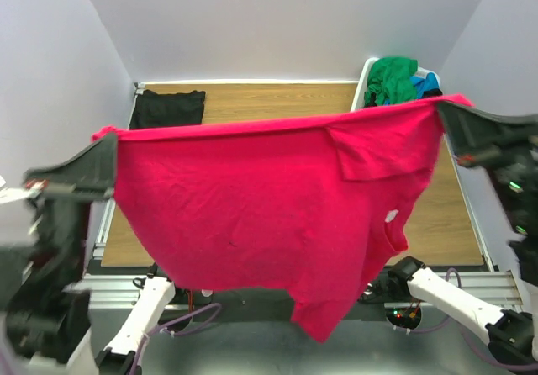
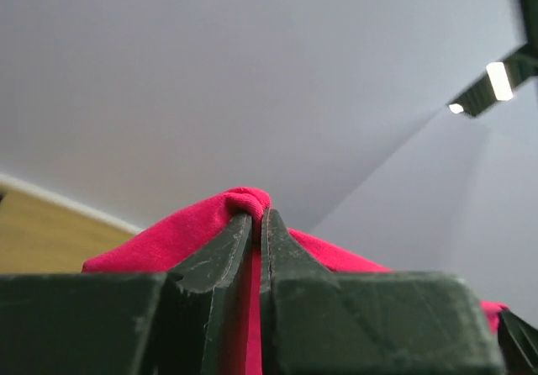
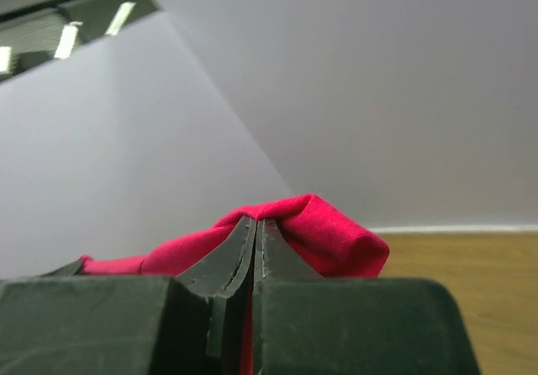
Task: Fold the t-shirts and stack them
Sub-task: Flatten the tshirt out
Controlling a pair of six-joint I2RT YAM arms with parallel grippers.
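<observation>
A large pinkish-red t-shirt point(image 1: 269, 207) hangs spread in the air between my two arms, high over the table, with a small white tag point(image 1: 392, 216) near its collar. My left gripper point(image 1: 111, 139) is shut on the shirt's left top edge; the left wrist view shows red cloth point(image 2: 193, 228) pinched between the jaws of the gripper point(image 2: 257, 213). My right gripper point(image 1: 444, 110) is shut on the right top edge, and cloth point(image 3: 328, 232) bunches over its tips point(image 3: 255, 220). A folded black t-shirt point(image 1: 168, 108) lies at the table's far left. Green point(image 1: 393, 77) and blue point(image 1: 425, 84) shirts sit in the basket.
A white laundry basket point(image 1: 363, 85) stands at the table's far right corner. The wooden table point(image 1: 277, 102) shows behind the hanging shirt. White walls close in on the left, back and right. Both arm bases and cables sit along the near edge.
</observation>
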